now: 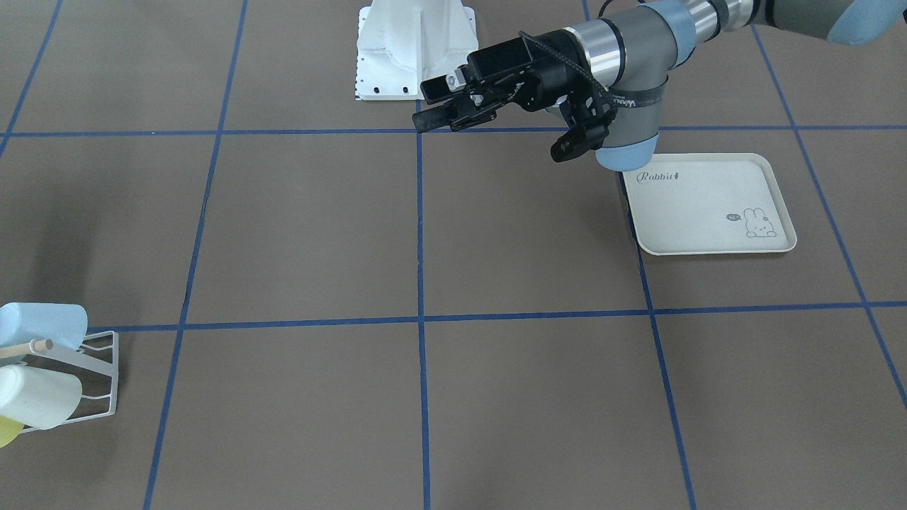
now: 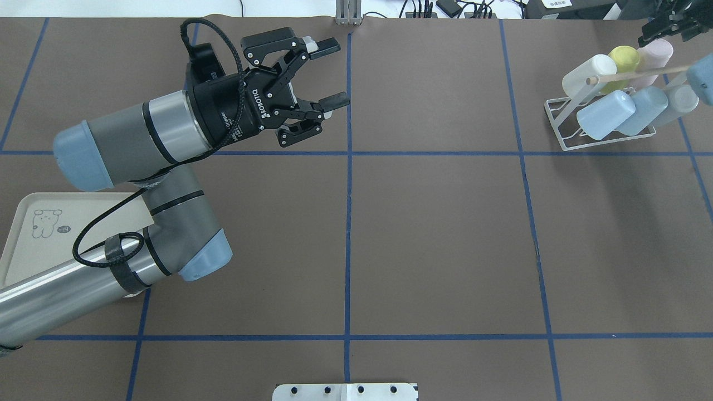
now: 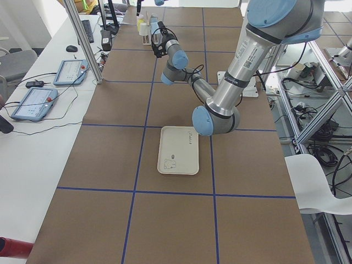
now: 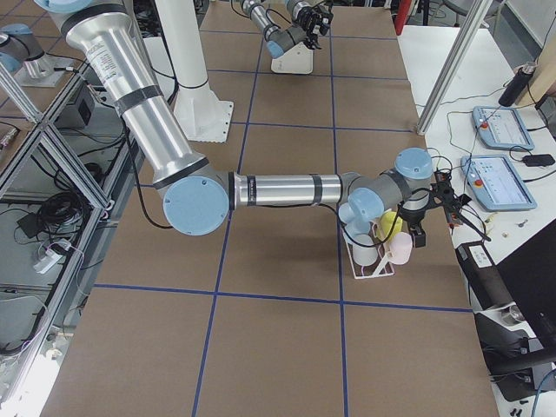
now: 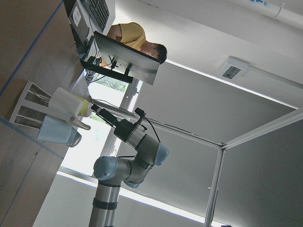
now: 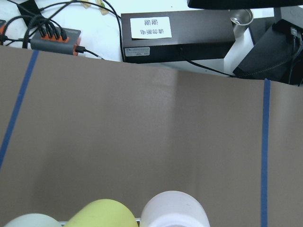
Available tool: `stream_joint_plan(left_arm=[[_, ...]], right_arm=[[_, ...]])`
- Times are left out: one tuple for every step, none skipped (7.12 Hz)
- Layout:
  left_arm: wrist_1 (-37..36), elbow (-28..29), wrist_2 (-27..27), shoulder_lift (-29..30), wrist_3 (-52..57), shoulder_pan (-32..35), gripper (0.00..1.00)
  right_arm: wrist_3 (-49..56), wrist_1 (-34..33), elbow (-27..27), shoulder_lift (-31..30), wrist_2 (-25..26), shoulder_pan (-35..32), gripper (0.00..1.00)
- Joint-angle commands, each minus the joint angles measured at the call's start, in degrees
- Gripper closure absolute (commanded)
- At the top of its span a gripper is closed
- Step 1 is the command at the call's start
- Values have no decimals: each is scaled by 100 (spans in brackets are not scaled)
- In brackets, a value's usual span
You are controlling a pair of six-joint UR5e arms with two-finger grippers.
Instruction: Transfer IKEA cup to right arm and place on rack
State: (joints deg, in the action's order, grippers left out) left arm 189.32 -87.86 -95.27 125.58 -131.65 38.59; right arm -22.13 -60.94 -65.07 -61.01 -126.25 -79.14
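Note:
Several pastel IKEA cups lie on the prongs of the white wire rack (image 2: 563,123) at the far right, among them a pink cup (image 2: 655,52), a yellow one (image 2: 623,57) and a blue one (image 2: 604,114). The rack's wooden dowel (image 2: 635,74) juts across them. My right gripper (image 2: 667,25) hovers just beyond the pink cup; its fingers are open. The right wrist view looks down on the pink cup (image 6: 174,211) and the yellow cup (image 6: 101,215). My left gripper (image 2: 332,74) is open and empty, held above the table's far middle.
A cream rabbit-print tray (image 2: 22,234) lies bare on the robot's left side, partly under the left arm. Past the table's far edge are cables and a black box (image 6: 177,35). A person sits at a monitor (image 5: 135,45) beyond the rack.

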Motion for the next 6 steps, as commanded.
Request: stream_joint_plan(left_arm=[[-523, -169, -1067, -479, 1658, 612, 20], [-658, -266, -1282, -970, 2530, 849, 20], [-790, -328, -1423, -1436, 3017, 1156, 21], [-1217, -320, -1973, -1736, 3562, 1768, 21], [-1735, -329, -2526, -1965, 4498, 2357, 20], [-2375, -233, -2828, -2107, 5804, 2972, 20]], right_arm=[[-2, -644, -679, -103, -250, -267, 0], [24, -760, -970, -373, -373, -339, 0], [51, -762, -1295, -742, -600, -391, 0], [77, -762, -1628, -1111, -724, -462, 0], [129, -744, -1997, -1628, -926, -506, 0], [330, -753, -2340, -2042, -1119, -585, 0]])
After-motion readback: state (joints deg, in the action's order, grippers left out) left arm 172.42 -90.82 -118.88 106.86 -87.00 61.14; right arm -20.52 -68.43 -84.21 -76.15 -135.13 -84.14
